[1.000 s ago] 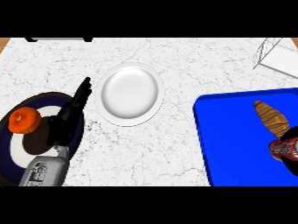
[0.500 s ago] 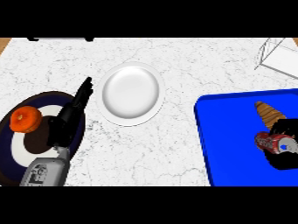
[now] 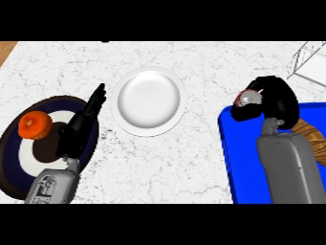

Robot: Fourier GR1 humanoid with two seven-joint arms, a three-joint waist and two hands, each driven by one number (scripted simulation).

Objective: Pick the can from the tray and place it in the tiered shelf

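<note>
Item: can, clasped in our right robot hand, fingers curled round it, above the blue tray's far edge. Step: carrying. Next: swing toward tiered shelf, upper right. Left robot hand rests with straight fingers.

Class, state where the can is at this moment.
In the head view, the can sits at the right, gripped in the right hand above the blue tray's far-left corner, right of the white plate.
</note>
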